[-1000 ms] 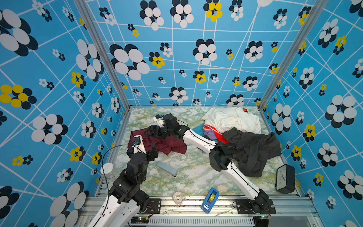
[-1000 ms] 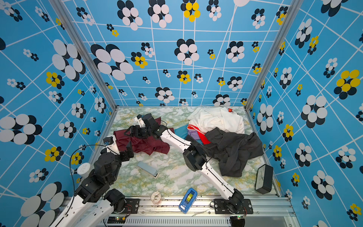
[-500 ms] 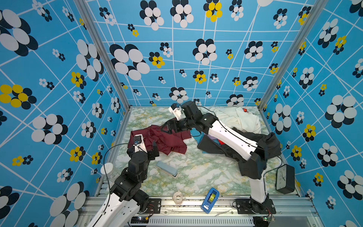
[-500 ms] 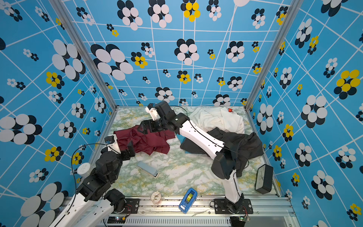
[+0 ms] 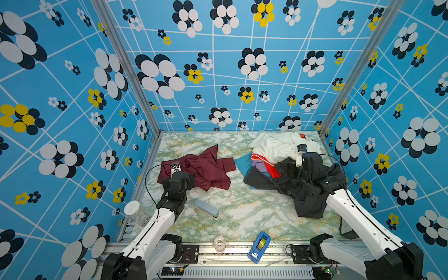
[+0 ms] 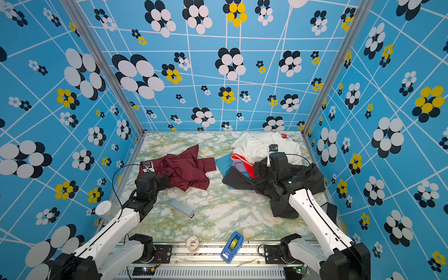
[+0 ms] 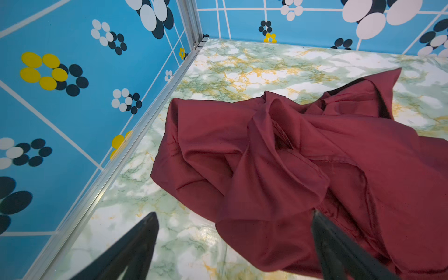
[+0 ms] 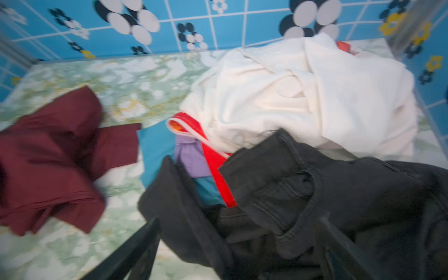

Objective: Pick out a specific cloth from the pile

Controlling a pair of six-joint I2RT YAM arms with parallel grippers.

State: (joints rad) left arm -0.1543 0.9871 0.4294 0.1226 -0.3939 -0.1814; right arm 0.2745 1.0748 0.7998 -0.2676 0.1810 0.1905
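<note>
Right claw (image 8: 238,219) back over the pile (image 5: 274,150) — jaws wide, view blurred

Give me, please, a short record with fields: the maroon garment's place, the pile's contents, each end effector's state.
target: maroon garment, crumpled on the marble table, left of the pile in both top views
pile contents: dark grey trousers, white garment, blue cloth, lilac cloth, bright red cloth
gap: one maroon corner reaches the blue cloth; contact unclear
left end effector: open, straddling the maroon garment's edge
right end effector: open, above the dark grey trousers
</note>
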